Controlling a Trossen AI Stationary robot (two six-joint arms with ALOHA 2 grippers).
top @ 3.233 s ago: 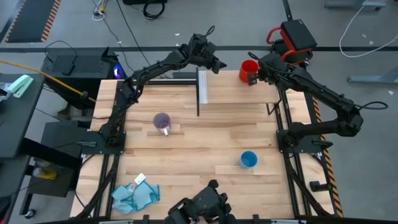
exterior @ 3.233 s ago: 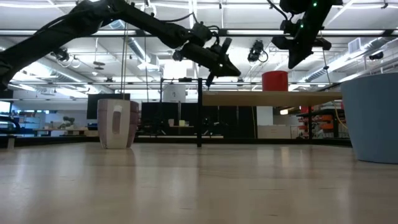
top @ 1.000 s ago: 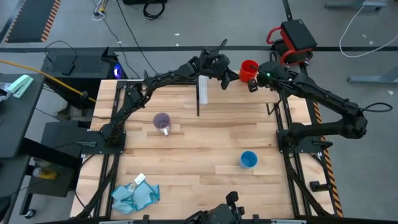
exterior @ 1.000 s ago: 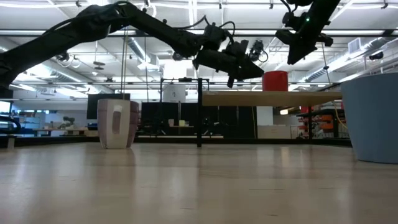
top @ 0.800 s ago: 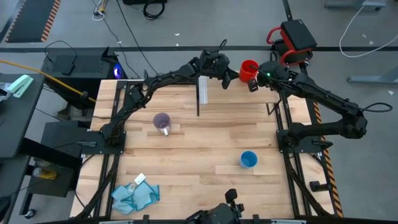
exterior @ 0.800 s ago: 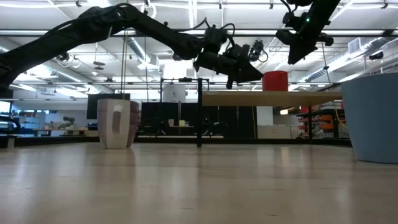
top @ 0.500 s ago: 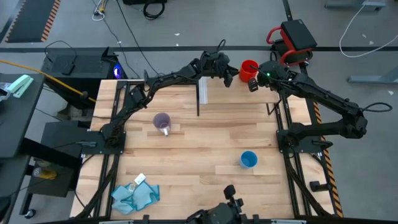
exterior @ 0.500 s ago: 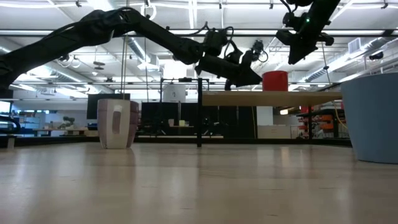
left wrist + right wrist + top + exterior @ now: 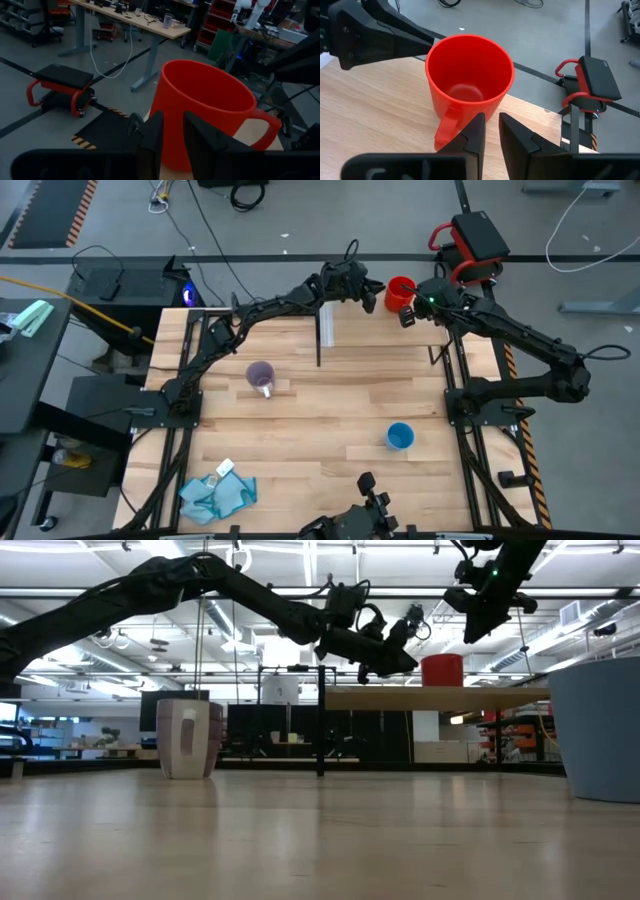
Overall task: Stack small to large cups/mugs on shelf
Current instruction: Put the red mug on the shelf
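I have the red mug (image 9: 399, 292) standing upright on the shelf (image 9: 385, 330), at its far edge near the right-hand corner, handle turned toward my right arm. My left gripper (image 9: 372, 293) sits just beside the mug's wall on the side away from the handle; its fingers stand a little apart and hold nothing. My right gripper (image 9: 408, 316) hovers over the handle side, fingers likewise narrowly parted and empty. The mug looks like rigid, smooth plastic or glazed ware, light enough but slick, so I'd pinch the rim wall, one finger inside, rather than squeeze the round body. Whether the left fingertips already touch it, I can't quite tell. The purple-grey mug (image 9: 261, 376) waits on the tabletop's left half, the light-blue cup (image 9: 400, 436) toward its near right corner.
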